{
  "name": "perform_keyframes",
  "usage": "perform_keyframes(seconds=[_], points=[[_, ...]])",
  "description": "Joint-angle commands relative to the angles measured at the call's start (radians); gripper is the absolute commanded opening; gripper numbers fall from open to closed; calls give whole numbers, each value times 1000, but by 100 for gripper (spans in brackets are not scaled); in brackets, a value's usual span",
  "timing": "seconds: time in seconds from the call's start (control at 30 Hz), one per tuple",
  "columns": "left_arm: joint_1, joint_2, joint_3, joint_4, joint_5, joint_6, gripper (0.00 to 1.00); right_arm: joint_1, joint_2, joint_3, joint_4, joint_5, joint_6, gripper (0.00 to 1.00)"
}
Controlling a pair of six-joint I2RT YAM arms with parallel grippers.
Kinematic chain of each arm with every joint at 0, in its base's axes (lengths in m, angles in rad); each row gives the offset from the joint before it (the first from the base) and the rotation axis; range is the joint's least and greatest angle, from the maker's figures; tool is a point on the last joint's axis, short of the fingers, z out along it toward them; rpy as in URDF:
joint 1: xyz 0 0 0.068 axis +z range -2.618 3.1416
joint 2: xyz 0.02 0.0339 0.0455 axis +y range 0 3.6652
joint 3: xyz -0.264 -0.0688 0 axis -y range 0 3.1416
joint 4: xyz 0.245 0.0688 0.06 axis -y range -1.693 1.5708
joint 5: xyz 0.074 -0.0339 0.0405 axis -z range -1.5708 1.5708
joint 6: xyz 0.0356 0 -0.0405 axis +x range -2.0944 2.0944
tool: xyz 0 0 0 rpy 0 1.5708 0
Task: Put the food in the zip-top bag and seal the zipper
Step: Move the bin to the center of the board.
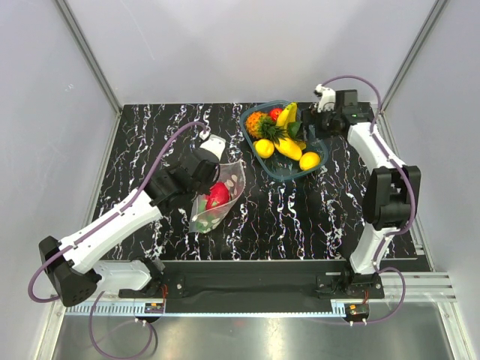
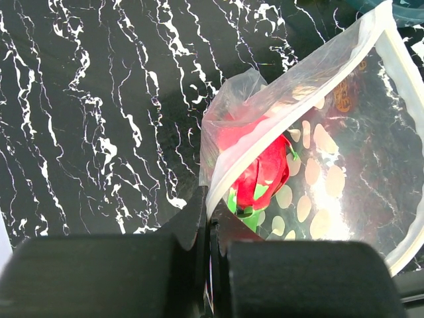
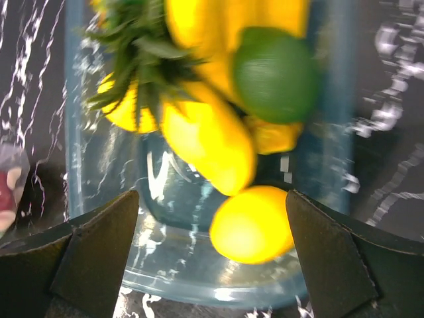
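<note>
A dotted clear zip-top bag [image 1: 222, 193] sits left of centre on the black marbled bench [image 1: 300, 217], its long axis running from near-left to far-right. A pink-red dragon fruit [image 2: 265, 175] rests inside, lengthwise along the bag. The left gripper [image 2: 209, 215] has its jaws pinched tight on the bag's left edge. The right gripper [image 3: 212, 199] hovers with jaws spread wide, holding nothing, above a lemon [image 3: 252, 225] in the teal basket [image 1: 289, 177].
</note>
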Motion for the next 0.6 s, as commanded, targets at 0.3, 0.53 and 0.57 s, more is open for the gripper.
perform_keyframes(seconds=[0.3, 0.53, 0.57], points=[[23, -18, 9, 47, 29, 9, 1, -70, 187, 184, -61, -211, 32, 98], [37, -11, 14, 46, 47, 10, 1, -87, 218, 222, -41, -275, 52, 100], [38, -11, 12, 46, 50, 12, 1, -89, 221, 235, -62, -283, 50, 99]])
